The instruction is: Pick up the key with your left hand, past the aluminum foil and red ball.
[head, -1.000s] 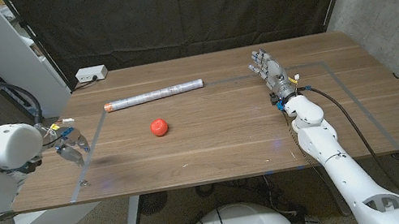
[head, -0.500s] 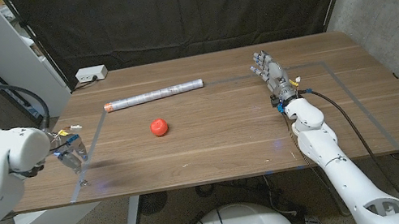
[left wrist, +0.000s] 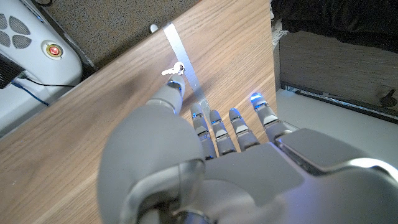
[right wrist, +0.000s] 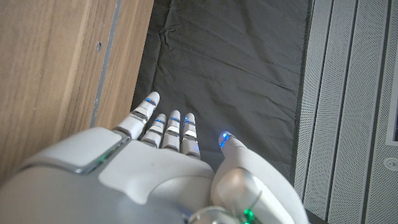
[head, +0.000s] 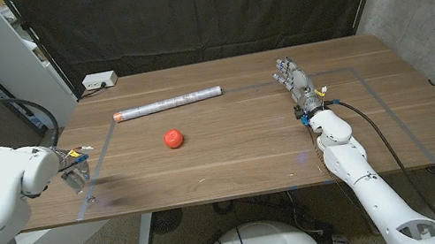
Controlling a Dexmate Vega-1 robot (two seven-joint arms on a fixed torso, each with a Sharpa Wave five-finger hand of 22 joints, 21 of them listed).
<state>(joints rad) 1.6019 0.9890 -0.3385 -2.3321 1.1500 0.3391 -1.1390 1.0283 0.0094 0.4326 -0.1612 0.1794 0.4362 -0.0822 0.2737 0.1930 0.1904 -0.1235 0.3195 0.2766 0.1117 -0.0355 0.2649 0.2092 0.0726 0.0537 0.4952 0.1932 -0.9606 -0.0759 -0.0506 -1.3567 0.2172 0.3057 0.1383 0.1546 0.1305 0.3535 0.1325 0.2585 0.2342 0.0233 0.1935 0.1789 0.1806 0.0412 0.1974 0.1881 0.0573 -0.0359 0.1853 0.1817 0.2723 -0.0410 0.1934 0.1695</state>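
Left robot hand (head: 75,169) has dropped toward 7 o'clock, fingers spread and empty above the key (left wrist: 173,70); pickup not yet made.
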